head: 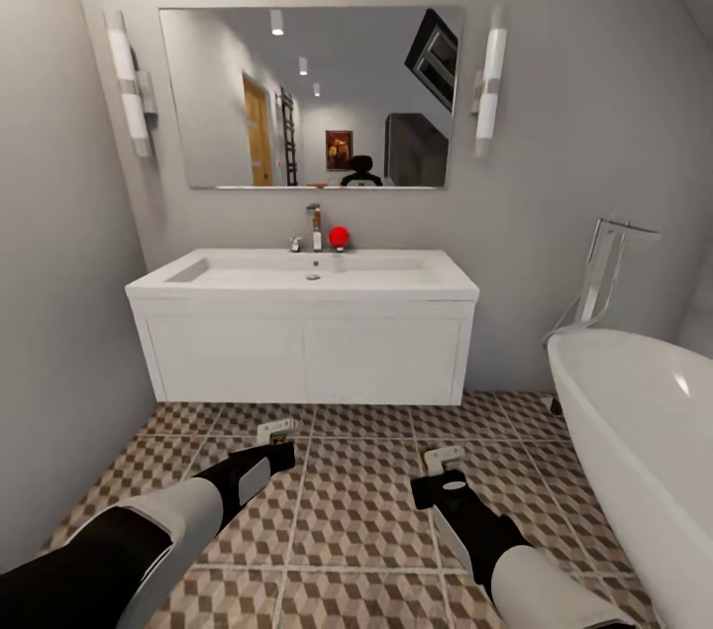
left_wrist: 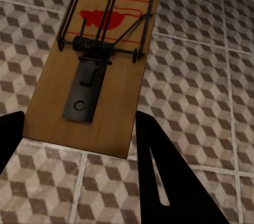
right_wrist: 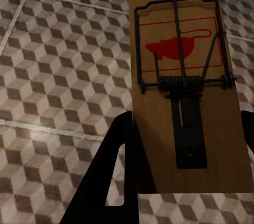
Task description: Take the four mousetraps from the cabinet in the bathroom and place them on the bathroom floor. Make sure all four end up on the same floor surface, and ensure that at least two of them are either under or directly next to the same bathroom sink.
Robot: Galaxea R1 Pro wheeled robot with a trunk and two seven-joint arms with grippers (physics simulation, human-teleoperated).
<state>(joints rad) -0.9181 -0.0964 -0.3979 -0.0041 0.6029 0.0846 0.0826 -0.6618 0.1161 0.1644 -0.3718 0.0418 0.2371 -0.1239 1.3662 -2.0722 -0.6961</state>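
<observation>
Each gripper holds one mousetrap, a flat brown wooden board with a dark wire bar and a red mouse print. My left gripper [head: 277, 452] is shut on a mousetrap [head: 275, 430] above the bathroom floor [head: 356, 510], left of centre in front of the sink [head: 307, 274]. The left wrist view shows that mousetrap [left_wrist: 103, 65] between the black fingers [left_wrist: 159, 176] of the gripper [left_wrist: 79, 126]. My right gripper [head: 438, 480] is shut on a second mousetrap [head: 443, 457], seen close as the mousetrap [right_wrist: 182, 86] in the gripper [right_wrist: 185, 128]. The cabinet is in view.
A white vanity [head: 307, 352] under the sink stands against the back wall, raised off the tiles, with a mirror [head: 309, 97] above. A white bathtub [head: 644, 441] fills the right side. A grey wall [head: 50, 312] closes the left. Tiles lie open between my arms.
</observation>
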